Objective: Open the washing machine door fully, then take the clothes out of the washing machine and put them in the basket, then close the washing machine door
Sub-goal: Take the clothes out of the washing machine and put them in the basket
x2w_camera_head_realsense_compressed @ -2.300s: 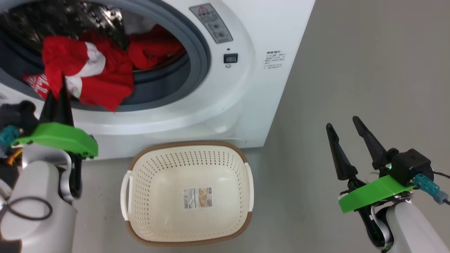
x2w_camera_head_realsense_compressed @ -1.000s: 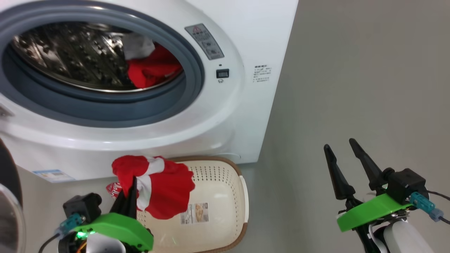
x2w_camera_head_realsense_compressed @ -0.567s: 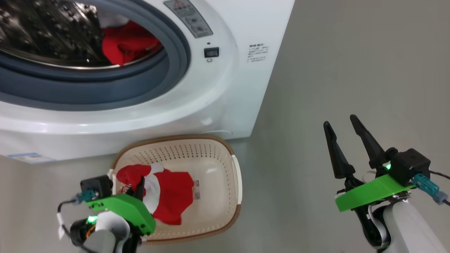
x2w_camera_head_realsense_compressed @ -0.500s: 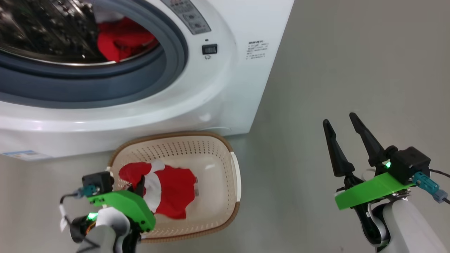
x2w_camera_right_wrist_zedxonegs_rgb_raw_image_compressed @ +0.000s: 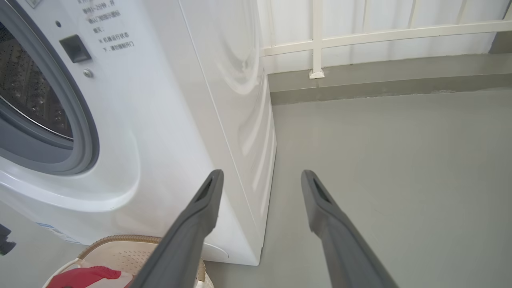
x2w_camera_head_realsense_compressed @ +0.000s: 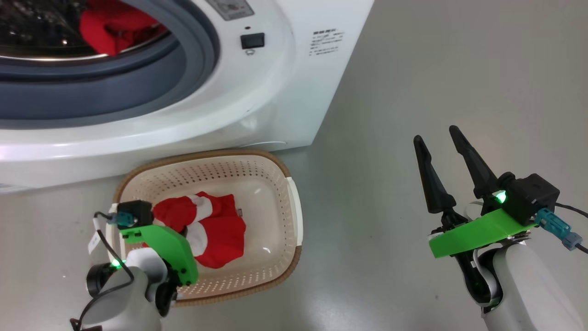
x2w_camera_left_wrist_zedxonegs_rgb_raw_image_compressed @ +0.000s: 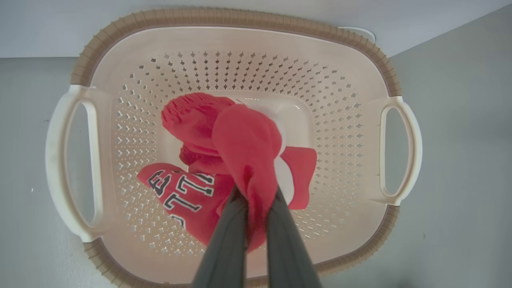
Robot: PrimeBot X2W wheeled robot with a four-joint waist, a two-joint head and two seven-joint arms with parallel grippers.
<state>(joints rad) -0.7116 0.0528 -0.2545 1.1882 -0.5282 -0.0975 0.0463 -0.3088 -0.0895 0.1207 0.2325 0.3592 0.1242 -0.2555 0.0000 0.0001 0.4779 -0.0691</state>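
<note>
The robot's left hand (x2w_camera_left_wrist_zedxonegs_rgb_raw_image_compressed: 258, 196) hangs over the basket (x2w_camera_head_realsense_compressed: 275, 161), its two dark fingers (x2w_camera_left_wrist_zedxonegs_rgb_raw_image_compressed: 228, 240) drawn nearly together with a fold of a red garment (x2w_camera_left_wrist_zedxonegs_rgb_raw_image_compressed: 248, 140) pinched between them. The rest of the garment is inside the basket. A panel with dark-edged white lettering lies spread on the perforated bottom, and a white part shows beside the red. From the head view, the arm's green bracket (x2w_camera_head_realsense_compressed: 170, 248) covers the near left part of the basket and the cloth bunches up just past it.

The basket sits on the grey floor (x2w_camera_head_realsense_compressed: 436, 69) just in front of the washing machine (x2w_camera_head_realsense_compressed: 257, 92), its brown rim close to the foot of the white cabinet and its white handles out to either side. The mouth of the machine is open, ringed by the grey rubber seal (x2w_camera_head_realsense_compressed: 138, 92). A second red garment (x2w_camera_head_realsense_compressed: 115, 27) lies inside the steel drum (x2w_camera_right_wrist_zedxonegs_rgb_raw_image_compressed: 24, 92), well apart from the one in the basket.

The right hand (x2w_camera_head_realsense_compressed: 434, 133) is held well off to the right of the basket, above bare floor. Its fingers are spread wide with nothing between them and point towards the machine's right corner. Seen from that wrist, a white railing (x2w_camera_right_wrist_zedxonegs_rgb_raw_image_compressed: 316, 40) runs along the wall beyond the machine's side panel.
</note>
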